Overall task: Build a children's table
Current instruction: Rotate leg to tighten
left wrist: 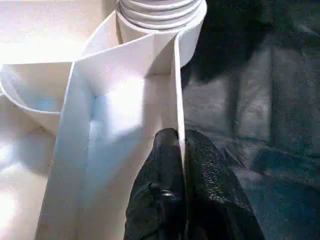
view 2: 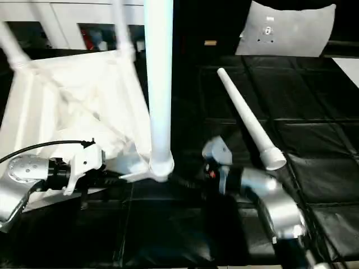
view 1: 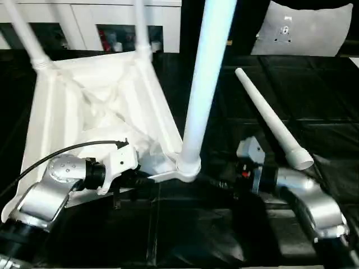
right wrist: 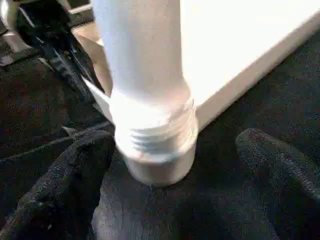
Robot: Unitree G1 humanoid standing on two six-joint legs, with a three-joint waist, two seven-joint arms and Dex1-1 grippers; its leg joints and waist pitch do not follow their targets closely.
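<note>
The children's table top [view 1: 95, 106] lies upside down and tilted, its ribbed underside facing up. Two legs stand in its far corners [view 1: 25, 33] [view 1: 141, 28]. A third leg [view 1: 207, 73] rises from the near corner socket [view 1: 188, 168]. A loose white leg [view 1: 272, 120] lies on the black cover to the right. My left gripper [left wrist: 181, 145] is shut on a thin upright rib of the top, just left of that near socket. My right gripper [right wrist: 177, 145] stands open, one black finger [right wrist: 75, 170] beside the threaded leg base and the other finger [right wrist: 275, 155] well clear of it.
The black-covered work table [view 1: 314, 95] stretches out to the right and front. A flat white rounded panel [view 1: 305, 28] leans at the back right. White cabinets [view 1: 84, 22] run along the back left.
</note>
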